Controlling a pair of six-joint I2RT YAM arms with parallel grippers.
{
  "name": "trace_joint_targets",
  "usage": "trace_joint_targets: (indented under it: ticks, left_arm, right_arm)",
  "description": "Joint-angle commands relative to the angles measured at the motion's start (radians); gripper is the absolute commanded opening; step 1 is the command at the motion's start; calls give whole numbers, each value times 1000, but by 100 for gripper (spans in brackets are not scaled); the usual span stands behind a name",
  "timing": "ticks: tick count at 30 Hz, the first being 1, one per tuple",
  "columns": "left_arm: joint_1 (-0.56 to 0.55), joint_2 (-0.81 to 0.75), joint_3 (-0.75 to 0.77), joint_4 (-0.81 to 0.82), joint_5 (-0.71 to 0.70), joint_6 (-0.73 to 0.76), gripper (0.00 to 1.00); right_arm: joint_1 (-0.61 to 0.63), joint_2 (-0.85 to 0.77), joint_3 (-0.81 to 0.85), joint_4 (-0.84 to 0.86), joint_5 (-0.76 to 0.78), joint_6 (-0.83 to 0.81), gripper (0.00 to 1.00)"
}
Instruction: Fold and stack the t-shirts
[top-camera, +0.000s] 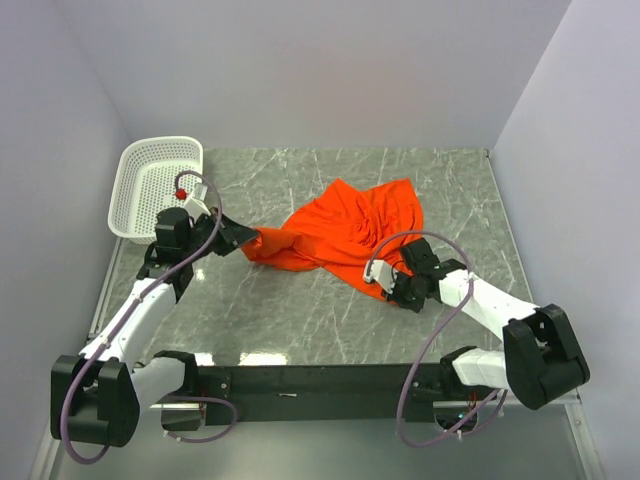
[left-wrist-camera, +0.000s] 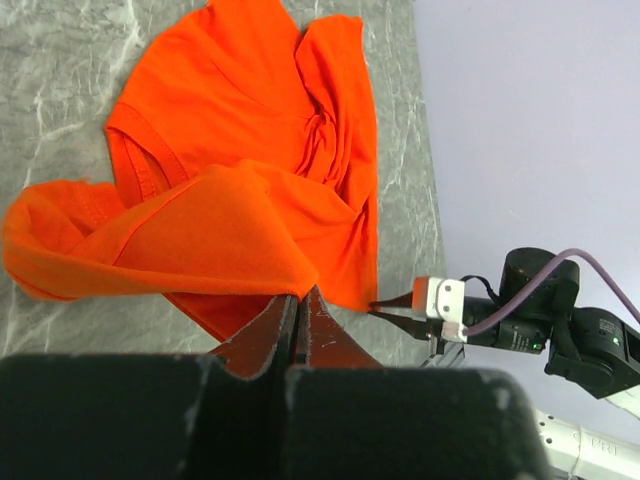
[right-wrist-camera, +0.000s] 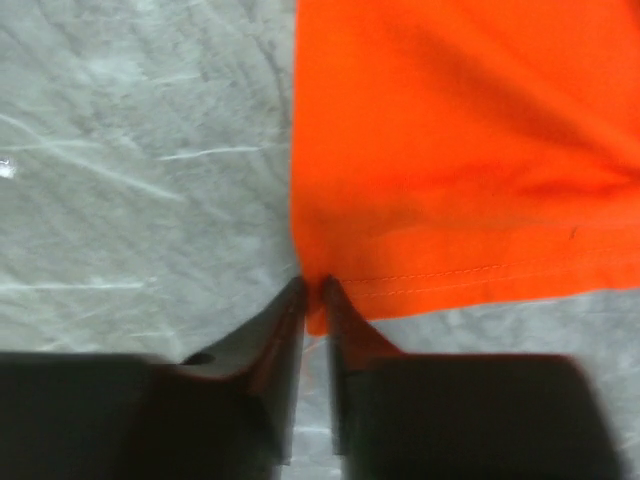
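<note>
One bright orange-red t-shirt (top-camera: 345, 228) lies crumpled on the marble table, stretched from centre-left to the right. My left gripper (top-camera: 252, 240) is shut on its left end; in the left wrist view the jaws (left-wrist-camera: 298, 298) pinch a folded corner of the shirt (left-wrist-camera: 240, 170). My right gripper (top-camera: 383, 288) is shut on the shirt's near hem corner; in the right wrist view the fingertips (right-wrist-camera: 312, 290) clamp the hemmed corner of the shirt (right-wrist-camera: 450, 150). The right gripper also shows in the left wrist view (left-wrist-camera: 385, 305) at the shirt's edge.
A white perforated plastic basket (top-camera: 150, 185) stands at the table's far left, just behind my left arm. White walls enclose the table on three sides. The black base rail (top-camera: 320, 380) runs along the near edge.
</note>
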Motion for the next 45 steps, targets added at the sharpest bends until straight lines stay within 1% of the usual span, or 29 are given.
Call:
trace_joint_targets:
  ticks: [1, 3, 7, 10, 13, 14, 16, 17, 19, 20, 22, 23, 25, 27, 28, 29, 30, 31, 32, 33, 34, 35, 37, 38, 40, 41, 43, 44, 45]
  left_arm:
    - [1, -30, 12, 14, 27, 5, 1]
    - [1, -29, 29, 10, 26, -1, 1]
    - [1, 2, 112, -24, 10, 5, 1]
    - [1, 63, 230, -26, -16, -2, 1]
    - [3, 188, 435, 0, -45, -39, 1]
    - [5, 230, 580, 3, -48, -73, 1]
    - [3, 349, 733, 35, -11, -120, 1]
    - [5, 384, 888, 69, -5, -172, 1]
    - [5, 463, 1055, 69, 10, -206, 1]
    - [5, 485, 1222, 33, 6, -206, 1]
    - [5, 528, 1372, -16, -5, -191, 1]
    - [6, 533, 1481, -35, -8, -186, 1]
    - [8, 507, 1522, -63, -2, -173, 1]
    - [8, 447, 1427, -28, 3, -165, 1]
    - [8, 369, 1364, -3, 4, -163, 1]
    - [8, 328, 1224, 12, 9, -157, 1]
    - [8, 285, 1150, 32, 15, -151, 1]
    - [8, 201, 1073, 43, 23, -145, 1]
    - [8, 159, 914, 45, 41, -139, 1]
    - [6, 117, 835, 46, 56, -133, 1]
    - [6, 38, 756, 39, 69, -127, 1]
    - [6, -1, 607, 13, 93, -108, 1]
    - [5, -126, 464, -103, 101, -75, 1]
    - [3, -171, 318, -144, 101, -67, 1]
    - [3, -304, 174, -220, 112, -61, 1]
    - [3, -350, 49, -313, 107, -56, 1]
    - [3, -468, -53, -432, 83, -51, 1]
    - [3, -501, -130, -537, 83, -50, 1]
    - [1, -525, -159, -584, 78, -45, 1]
  right_arm:
    - [5, -64, 1, -48, -3, -21, 12]
    - [-4, -122, 43, -93, 13, -23, 1]
    - [-100, -190, 213, -146, -1, -30, 0]
    - [-221, -153, 496, -121, 3, -3, 0]
    - [-295, -38, 712, -52, 51, 72, 0]
    - [-309, 32, 870, -12, 60, 130, 0]
    - [-338, 110, 1039, 5, 92, 193, 0]
    - [-344, 178, 1208, 18, 109, 263, 0]
    - [-367, 235, 1439, 8, 118, 319, 0]
    - [-375, 267, 1503, 11, 132, 374, 0]
    - [-390, 281, 1636, 10, 132, 408, 0]
    - [-392, 264, 1655, 19, 125, 428, 0]
    - [-439, 220, 1616, 37, 99, 450, 0]
    - [-484, 93, 1502, 105, 47, 470, 0]
    - [-495, 41, 1356, 134, 34, 468, 0]
    - [-516, -62, 1277, 178, 18, 453, 0]
    - [-524, -114, 1199, 194, -19, 438, 0]
    - [-530, -165, 1034, 209, -35, 418, 0]
    - [-536, -263, 950, 225, -45, 369, 0]
    - [-544, -314, 872, 220, -90, 340, 0]
    - [-550, -361, 716, 211, -113, 306, 0]
    - [-555, -454, 642, 184, -136, 243, 0]
    - [-568, -541, 455, 112, -228, 160, 0]
    - [-571, -620, 399, 31, -260, 76, 0]
    - [-574, -694, 255, -80, -324, -34, 0]
    - [-573, -761, 209, -158, -332, -120, 0]
    - [-573, -820, 94, -232, -328, -217, 0]
    - [-571, -866, 65, -307, -316, -319, 0]
    - [-571, -882, 40, -327, -299, -351, 0]
